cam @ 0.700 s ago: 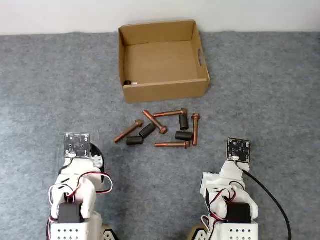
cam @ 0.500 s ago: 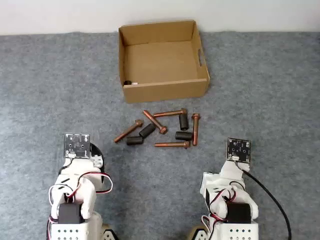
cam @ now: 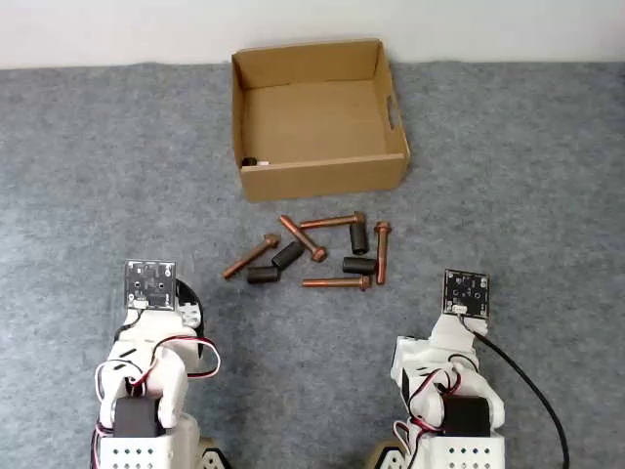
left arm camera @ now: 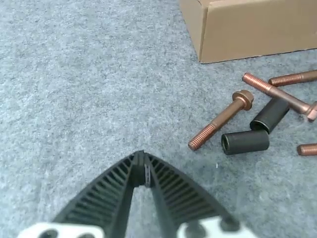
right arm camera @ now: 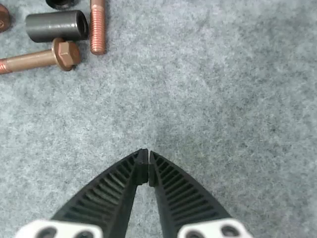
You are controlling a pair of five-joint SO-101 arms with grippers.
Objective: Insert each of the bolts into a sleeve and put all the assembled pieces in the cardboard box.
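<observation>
Grey felt mat [cam: 98, 176], white wall [cam: 98, 29] at far edge. Cardboard box [cam: 322, 178] far centre, small dark piece [cam: 249, 161] in its near-left corner. Bolts [cam: 335, 282] and sleeves [cam: 264, 275] lie loose just near of it. Left gripper [left arm camera: 142, 161] and right gripper [right arm camera: 148, 158] are pinched closed, empty.

Five bolts [cam: 337, 282], four sleeves [cam: 359, 265], one cardboard box [cam: 322, 177].

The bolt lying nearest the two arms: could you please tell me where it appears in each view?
High view: the bolt lies crosswise, lowest of the loose parts.
Left wrist view: its threaded tip, just past the tip-side sleeve.
Right wrist view: its head, beside the head-side sleeve.
Shared landmarks: both sleeves, flanking it in the high view.
</observation>
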